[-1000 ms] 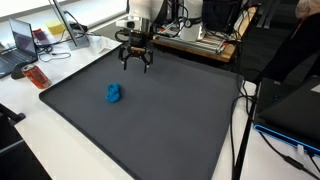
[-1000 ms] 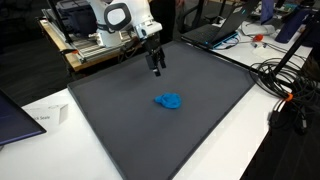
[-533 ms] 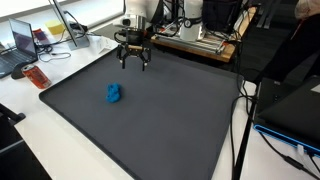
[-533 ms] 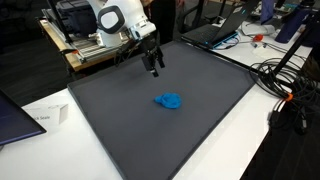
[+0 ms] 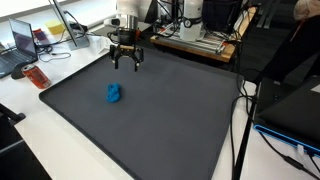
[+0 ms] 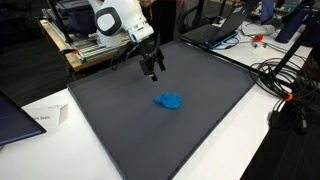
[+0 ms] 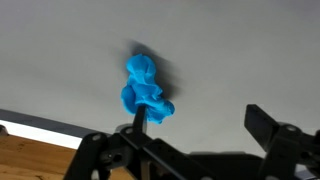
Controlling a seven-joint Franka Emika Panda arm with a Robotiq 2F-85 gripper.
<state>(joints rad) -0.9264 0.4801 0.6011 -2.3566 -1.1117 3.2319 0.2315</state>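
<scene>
A small crumpled blue object lies on the dark grey mat, left of its middle in one exterior view. My gripper hangs above the mat's far edge, well short of the blue object, jaws spread wide with nothing between them. In the wrist view the blue object shows ahead of the gripper, just beyond one black finger; the other finger stands far to the right.
A wooden bench with equipment runs behind the mat. Laptops and cables sit on the white tables around it. An orange item lies beside the mat's corner.
The gripper has drifted sideways along the mat's far edge and turned a little, staying open. The blue object has not moved.
</scene>
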